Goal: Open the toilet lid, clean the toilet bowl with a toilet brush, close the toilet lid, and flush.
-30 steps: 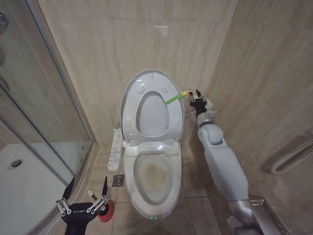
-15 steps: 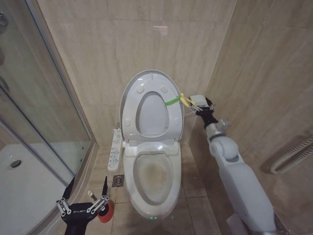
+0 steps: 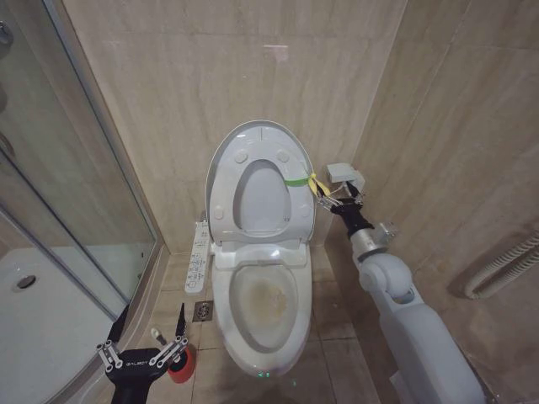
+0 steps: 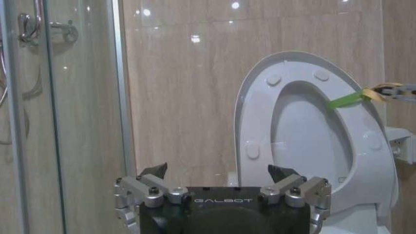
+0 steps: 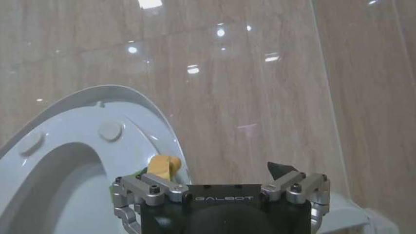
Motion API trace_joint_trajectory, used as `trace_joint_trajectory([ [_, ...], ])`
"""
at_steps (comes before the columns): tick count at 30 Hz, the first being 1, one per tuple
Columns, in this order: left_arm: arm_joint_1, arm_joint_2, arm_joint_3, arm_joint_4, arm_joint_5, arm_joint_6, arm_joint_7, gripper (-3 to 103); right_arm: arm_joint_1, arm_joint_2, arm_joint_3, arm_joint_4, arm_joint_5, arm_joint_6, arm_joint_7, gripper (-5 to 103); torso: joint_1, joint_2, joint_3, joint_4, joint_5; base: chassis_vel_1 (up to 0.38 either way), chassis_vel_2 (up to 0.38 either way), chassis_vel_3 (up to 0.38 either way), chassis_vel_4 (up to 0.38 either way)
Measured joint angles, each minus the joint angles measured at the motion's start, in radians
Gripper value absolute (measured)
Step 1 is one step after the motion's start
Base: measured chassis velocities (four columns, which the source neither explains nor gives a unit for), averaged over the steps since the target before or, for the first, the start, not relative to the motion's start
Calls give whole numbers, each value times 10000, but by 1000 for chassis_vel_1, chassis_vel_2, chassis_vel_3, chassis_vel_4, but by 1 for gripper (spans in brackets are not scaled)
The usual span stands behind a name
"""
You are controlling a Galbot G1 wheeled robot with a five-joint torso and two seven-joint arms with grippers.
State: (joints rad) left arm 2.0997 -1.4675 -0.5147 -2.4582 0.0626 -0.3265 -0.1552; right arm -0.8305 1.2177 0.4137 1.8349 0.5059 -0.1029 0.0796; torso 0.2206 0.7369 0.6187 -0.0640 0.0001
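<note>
Far left of the head view: glass shower door (image 3: 80, 194) with the white shower tray (image 3: 38, 316) behind it.

Lower left of frame: left gripper (image 3: 145, 337) sat well above the floor, fingers spread wide, holding nothing. Just beside its right finger in frame was the red cup holder (image 3: 182, 363) on the floor tiles; the toilet brush (image 3: 157, 336) showed as a small pale tip sticking up between the fingers, bristle head hidden. In the left wrist view the left gripper (image 4: 221, 183) was likewise wide open, facing the raised lid with nothing between the fingers.

Left of the bowl: a white control panel (image 3: 198, 256) ran along the toilet's side.

Centre: toilet lid (image 3: 261, 139) was up, leaning on the tiled wall, with the ring seat (image 3: 295, 215) raised against it, bumpers showing. Toilet bowl (image 3: 264, 307) sat open below, yellowish-brown stain inside, green light at the base front.

Centre right: a green strap (image 3: 296, 180) was looped on the seat's right edge, ending in a yellow tab (image 3: 317, 184). Right gripper (image 3: 330, 196) was at that tab, just right of the lid edge, arm rising from the lower right. Right wrist view put the yellow tab (image 5: 162, 166) at the left finger; fingertips were mostly hidden, but the gripper was open, not clamped on the tab. A small white box (image 3: 343, 173) sat just above the gripper by the wall.
</note>
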Motion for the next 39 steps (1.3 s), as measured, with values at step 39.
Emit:
trace_joint_trajectory([
  [39,0,0,0,0,0,0,0,100,-1880,-406,202,2684,517,-891,1157,100,0,0,-2,1,0,0,0,0,0],
])
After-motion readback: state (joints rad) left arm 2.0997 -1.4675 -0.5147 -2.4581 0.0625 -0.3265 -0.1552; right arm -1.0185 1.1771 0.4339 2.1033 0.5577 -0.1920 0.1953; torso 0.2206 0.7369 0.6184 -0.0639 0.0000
